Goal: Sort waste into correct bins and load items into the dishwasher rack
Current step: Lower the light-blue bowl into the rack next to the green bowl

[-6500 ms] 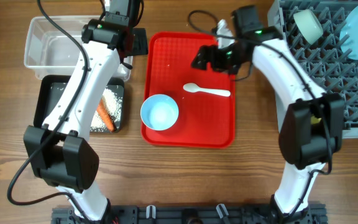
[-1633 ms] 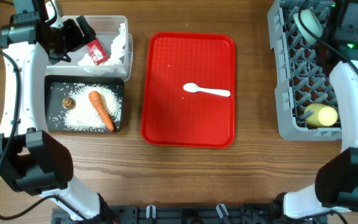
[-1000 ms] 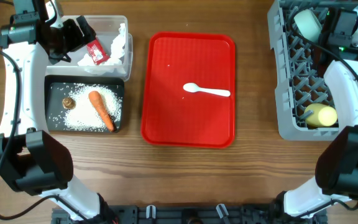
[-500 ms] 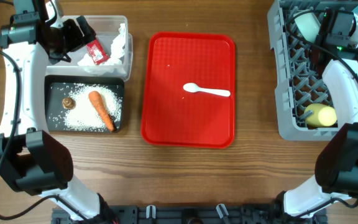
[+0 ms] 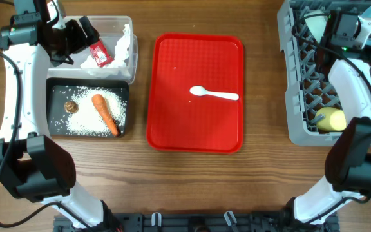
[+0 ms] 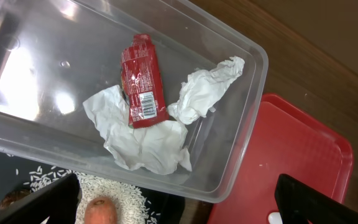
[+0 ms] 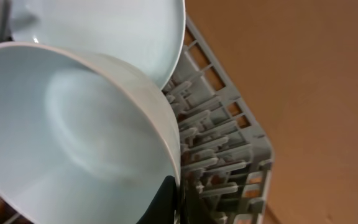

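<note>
red tray (image 5: 172,122) carries spoon (image 5: 214,95) crosswise, scoop left; left jaws wide, right jaws pinch blue bowl (image 7: 73,124).

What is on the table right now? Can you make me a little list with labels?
clear tub: red wrapper, crumpled napkin
black tub: carrot, rice, brown scrap
red tray: only the white spoon
rack: mint bowl, yellow cup, plate
left jaws: wide open, empty, over the clear tub
right jaws: shut on the rim of the light blue bowl, over the rack
</note>
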You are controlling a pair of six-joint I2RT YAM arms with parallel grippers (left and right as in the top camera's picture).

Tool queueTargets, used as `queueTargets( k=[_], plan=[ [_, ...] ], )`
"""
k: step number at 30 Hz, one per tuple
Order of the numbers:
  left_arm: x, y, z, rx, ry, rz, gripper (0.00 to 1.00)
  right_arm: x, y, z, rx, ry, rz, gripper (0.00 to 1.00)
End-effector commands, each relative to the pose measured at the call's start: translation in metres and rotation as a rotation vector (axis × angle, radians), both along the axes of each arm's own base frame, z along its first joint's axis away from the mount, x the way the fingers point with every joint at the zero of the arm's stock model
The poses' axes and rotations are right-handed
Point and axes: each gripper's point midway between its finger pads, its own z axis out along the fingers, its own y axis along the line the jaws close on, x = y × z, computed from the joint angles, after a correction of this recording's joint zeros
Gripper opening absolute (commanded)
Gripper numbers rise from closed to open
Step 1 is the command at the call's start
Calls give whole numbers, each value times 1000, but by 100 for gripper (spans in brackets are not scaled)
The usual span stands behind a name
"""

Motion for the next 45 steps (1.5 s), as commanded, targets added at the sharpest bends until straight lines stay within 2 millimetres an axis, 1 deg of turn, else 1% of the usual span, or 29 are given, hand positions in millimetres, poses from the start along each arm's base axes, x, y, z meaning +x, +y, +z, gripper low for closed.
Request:
queueTargets(
  k=[1, 4, 6, 10, 11, 13, 15, 17, 22, 25, 31, 33, 35, 39, 45],
  plan=[
    [-1, -1, 19, -4, -47, -7, 100, -2, -6, -5, -90, 118, -9, 5],
    [-1, -1, 19, -4, -47, -7, 100, 6, -5, 8, -149, 133, 8, 5],
    [-1, -1, 19, -4, -47, -7, 100, 10, 1, 13, -173, 139, 17, 5],
    [-1, -1, 19, -4, -47, -7, 100, 18, 19, 14, -179, 140, 60, 5],
    [-1, -1, 19, -4, -47, -7, 100, 23, 28, 14, -181, 138, 82, 5],
    [-1, -1, 19, -4, -47, -7, 100, 25, 35, 13, -182, 138, 97, 5],
    [-1, -1, 19, -4, -47, -7, 100, 26, 38, 13, -182, 144, 104, 5],
    [-1, -1, 19, -4, -47, -7, 100, 24, 37, 13, -187, 150, 98, 5],
    [-1, -1, 19, -4, -47, -7, 100, 11, 31, 26, -256, 164, 12, 6],
    [-1, -1, 19, -5, -47, -7, 100, 6, 29, 30, -282, 173, -17, 8],
    [-1, -1, 19, -4, -47, -7, 100, 8, 30, 29, -279, 193, -1, 9],
    [-1, -1, 19, -4, -47, -7, 100, 8, 31, 27, -271, 202, 10, 5],
    [-1, -1, 19, -4, -47, -7, 100, 9, 30, 24, -266, 231, 26, 5],
    [-1, -1, 19, -4, -47, -7, 100, 10, 26, 27, -278, 258, 32, 4],
    [-1, -1, 19, -4, -47, -7, 100, 14, 25, 32, -296, 279, 47, 4]
  ],
)
